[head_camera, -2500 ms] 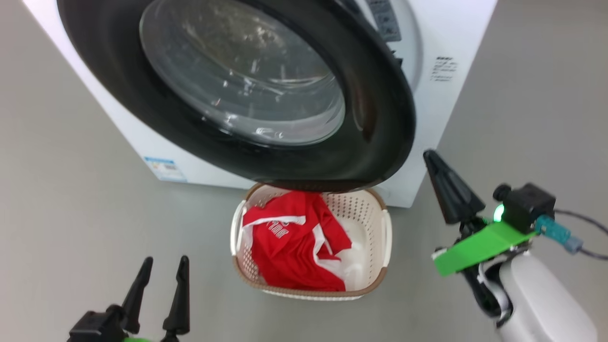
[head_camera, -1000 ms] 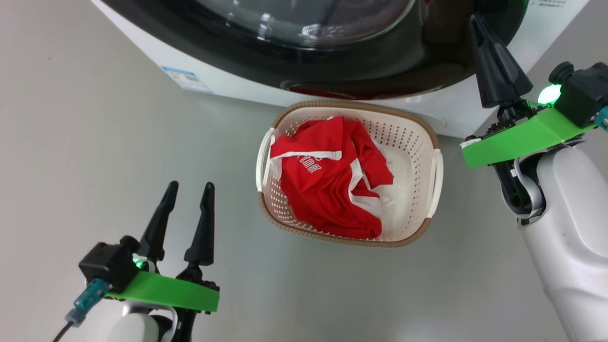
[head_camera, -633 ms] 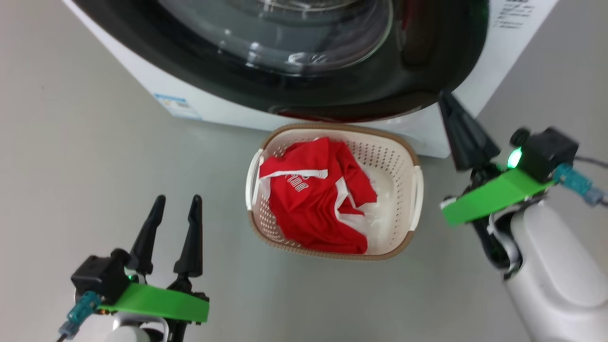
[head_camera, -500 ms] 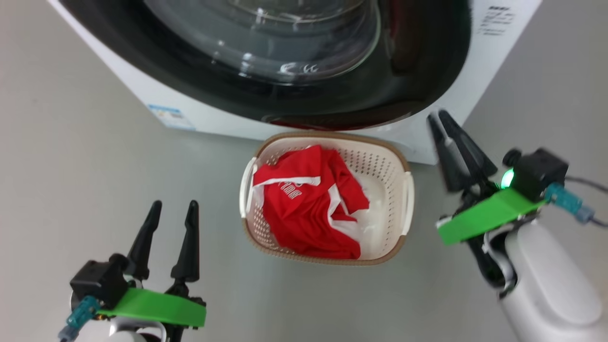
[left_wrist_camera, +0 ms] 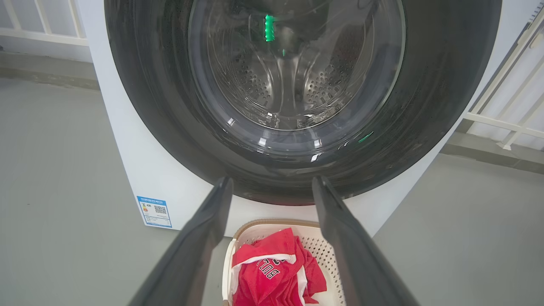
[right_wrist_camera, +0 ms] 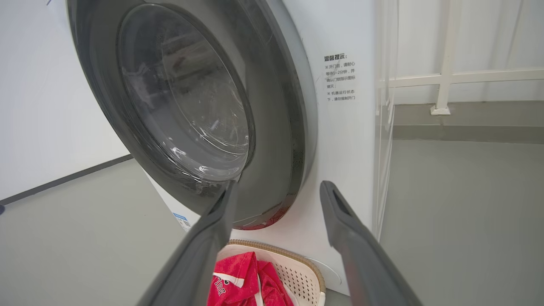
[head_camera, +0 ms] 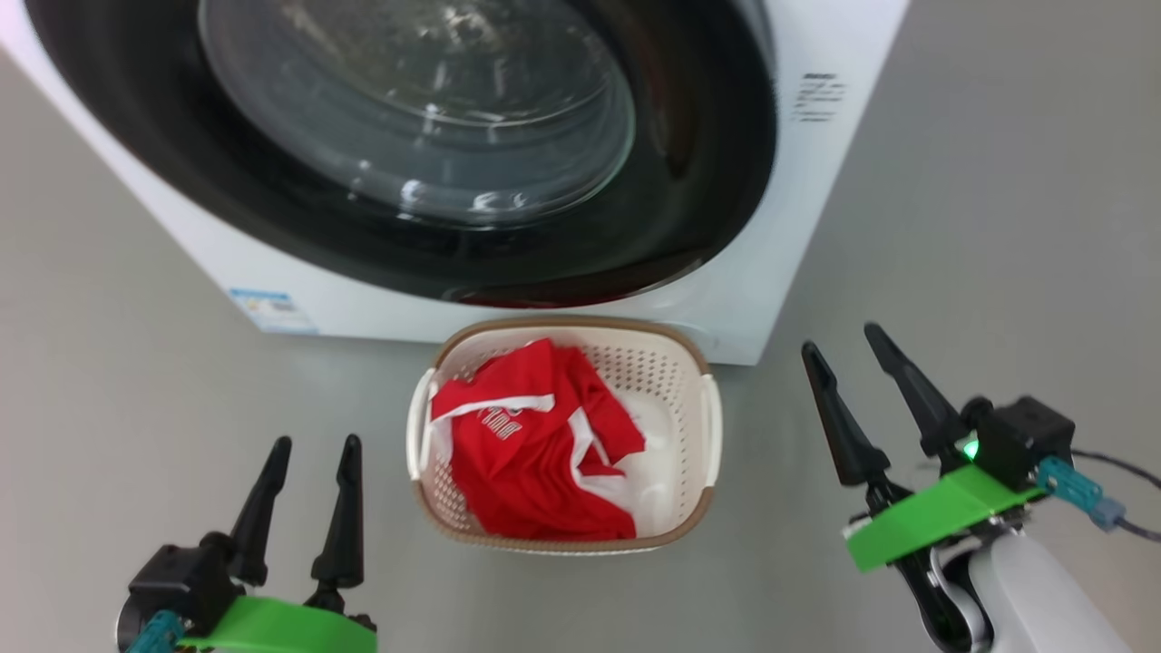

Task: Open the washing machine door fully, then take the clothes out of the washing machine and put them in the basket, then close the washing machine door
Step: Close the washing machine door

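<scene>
washing machine door (head_camera: pixel 417 109) is seen flush against the white front of the washing machine (head_camera: pixel 816 181); it is judged shut, so the last step looks done. clothes (head_camera: pixel 535 453) are heaped in the basket (head_camera: pixel 562 324), set on the floor (head_camera: pixel 998 227) just below the door (a short drop from the drum, likely). left gripper (head_camera: pixel 316 442) and right gripper (head_camera: pixel 840 337) are held spread and empty, on the near side, flanking the basket but apart from it. bare floor lies open to left and right. the basket's far rim is close to the machine's foot.

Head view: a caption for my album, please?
Red clothes in the basket, door shut, left gripper and right gripper open alongside.
</scene>
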`<state>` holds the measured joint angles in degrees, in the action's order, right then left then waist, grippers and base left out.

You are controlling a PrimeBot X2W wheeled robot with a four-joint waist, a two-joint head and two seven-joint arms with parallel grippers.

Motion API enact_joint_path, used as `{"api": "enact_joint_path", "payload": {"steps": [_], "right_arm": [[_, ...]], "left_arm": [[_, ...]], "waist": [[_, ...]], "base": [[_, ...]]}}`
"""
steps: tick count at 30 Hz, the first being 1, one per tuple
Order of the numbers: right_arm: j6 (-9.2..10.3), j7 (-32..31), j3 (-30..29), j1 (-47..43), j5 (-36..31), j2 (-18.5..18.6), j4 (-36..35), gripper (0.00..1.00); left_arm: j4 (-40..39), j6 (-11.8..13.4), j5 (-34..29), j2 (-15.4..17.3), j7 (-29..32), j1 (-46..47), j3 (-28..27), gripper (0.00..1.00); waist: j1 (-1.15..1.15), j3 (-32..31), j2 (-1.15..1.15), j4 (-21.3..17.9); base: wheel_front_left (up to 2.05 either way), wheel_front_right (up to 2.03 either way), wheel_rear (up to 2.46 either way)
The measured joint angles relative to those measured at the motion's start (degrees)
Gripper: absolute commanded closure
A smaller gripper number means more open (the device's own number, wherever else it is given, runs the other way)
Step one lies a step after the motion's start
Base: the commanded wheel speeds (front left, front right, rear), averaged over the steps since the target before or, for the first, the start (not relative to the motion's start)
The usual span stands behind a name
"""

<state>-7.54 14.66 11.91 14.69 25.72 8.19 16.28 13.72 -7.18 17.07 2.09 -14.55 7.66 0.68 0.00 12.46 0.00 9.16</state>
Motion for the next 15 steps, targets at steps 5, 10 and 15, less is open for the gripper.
{"api": "enact_joint_path", "payload": {"steps": [5, 10, 15], "right_arm": [[0.0, 0.0, -2.1, -3.8, 0.6, -0.2, -0.7, 0.0], [0.0, 0.0, -3.8, -7.0, 1.0, -0.3, -1.2, 0.0], [0.0, 0.0, -5.5, -10.2, 1.0, -0.6, -1.5, 0.0]], "left_arm": [[-0.4, 0.0, -0.3, 0.5, 0.0, -1.2, -0.4, 0.0], [-0.6, 0.0, -0.3, 1.1, 0.0, -2.5, -0.4, 0.0], [-0.8, 0.0, -0.3, 1.7, 0.0, -3.3, -0.5, 0.0]], "waist": [[0.0, -1.8, 0.0, -2.2], [0.0, -3.1, 0.0, -4.3], [0.0, -4.4, 0.0, -5.9]], "base": [[0.0, 0.0, 0.0], [0.0, 0.0, 0.0], [0.0, 0.0, 0.0]]}}
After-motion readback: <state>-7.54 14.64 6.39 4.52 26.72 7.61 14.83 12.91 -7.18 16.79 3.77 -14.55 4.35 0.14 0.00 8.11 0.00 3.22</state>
